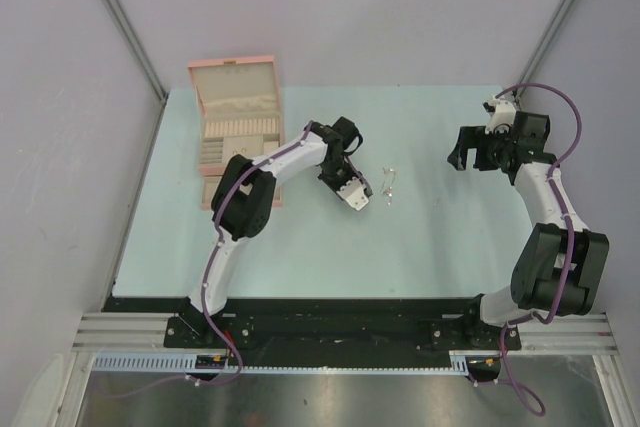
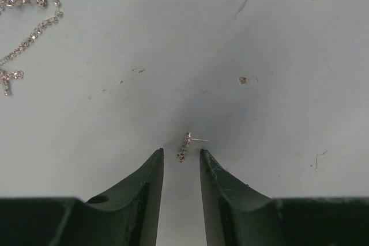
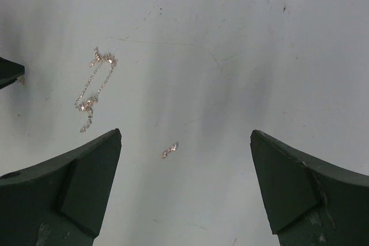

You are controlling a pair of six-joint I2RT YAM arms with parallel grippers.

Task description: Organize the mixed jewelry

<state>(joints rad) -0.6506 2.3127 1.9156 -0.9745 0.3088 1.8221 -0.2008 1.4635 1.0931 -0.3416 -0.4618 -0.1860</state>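
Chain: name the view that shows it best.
Right wrist: the whole chain lies in view, both strands distinct. Left wrist cuts the chain off at its corner; top external shows only a tiny glint.

Pale blue table [image 1: 300, 257] between grey walls [image 1: 60, 97].

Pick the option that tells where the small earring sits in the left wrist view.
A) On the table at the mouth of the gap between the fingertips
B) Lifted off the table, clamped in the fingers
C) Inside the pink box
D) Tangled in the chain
A: the earring lies flat on the table at the mouth of the left gripper, touching neither finger, well apart from the chain.
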